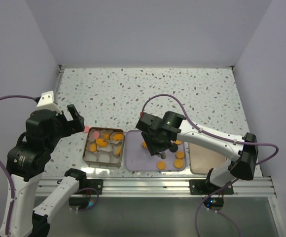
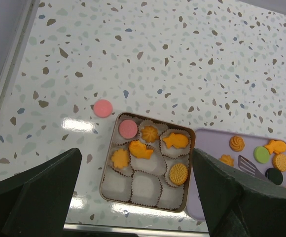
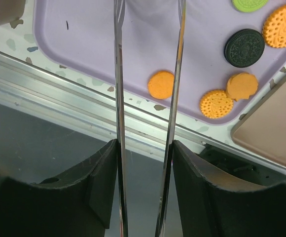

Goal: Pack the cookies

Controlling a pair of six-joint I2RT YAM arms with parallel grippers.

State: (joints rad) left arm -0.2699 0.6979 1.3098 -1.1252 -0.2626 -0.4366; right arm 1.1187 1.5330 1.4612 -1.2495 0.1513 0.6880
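Tongs (image 3: 118, 74) pinched in R fingers (image 3: 212, 197) over tray (image 3: 84, 39); L fingers (image 2: 34, 197) wide, empty, near tin (image 2: 105, 170).

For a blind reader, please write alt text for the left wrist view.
A tin of paper cups holds six cookies, five orange, one pink. Another pink cookie lies on the table; a lilac tray is at right.
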